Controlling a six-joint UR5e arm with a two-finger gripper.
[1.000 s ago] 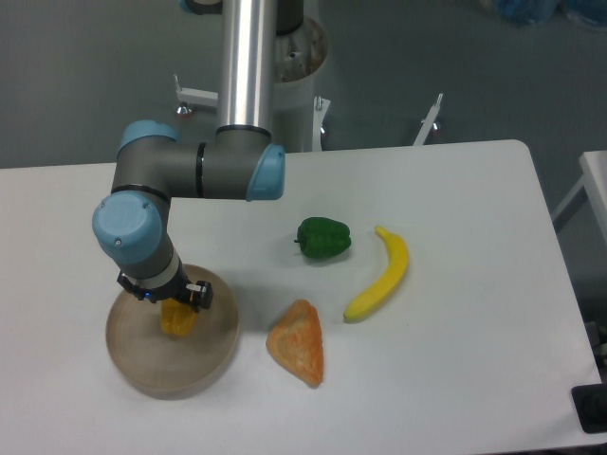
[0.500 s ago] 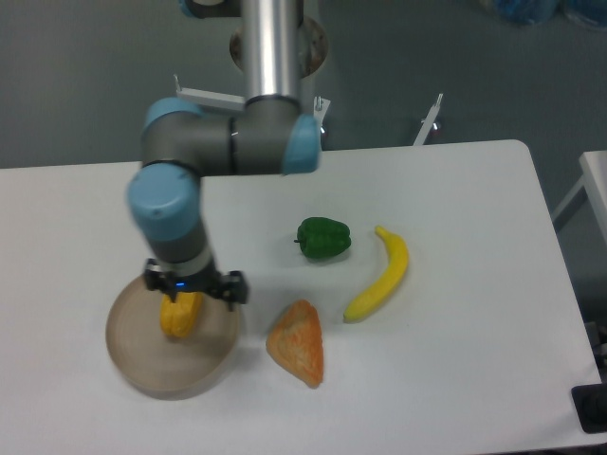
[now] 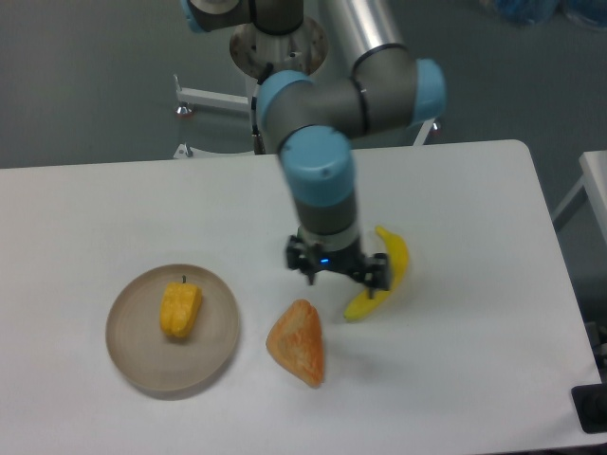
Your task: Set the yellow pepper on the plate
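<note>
Yellow pepper (image 3: 180,309) on plate (image 3: 128,355); tool (image 3: 339,268) apart, open.

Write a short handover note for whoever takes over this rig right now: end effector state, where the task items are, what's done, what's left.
End effector: holds nothing, hangs over the table beside the banana; it is open.
Yellow pepper: lying on the plate, free of the arm.
Plate: front left of the table.
Done: the pepper is on the plate.
Left: nothing for placement; perhaps park the arm.
Also there: an orange wedge just right of the plate.
</note>
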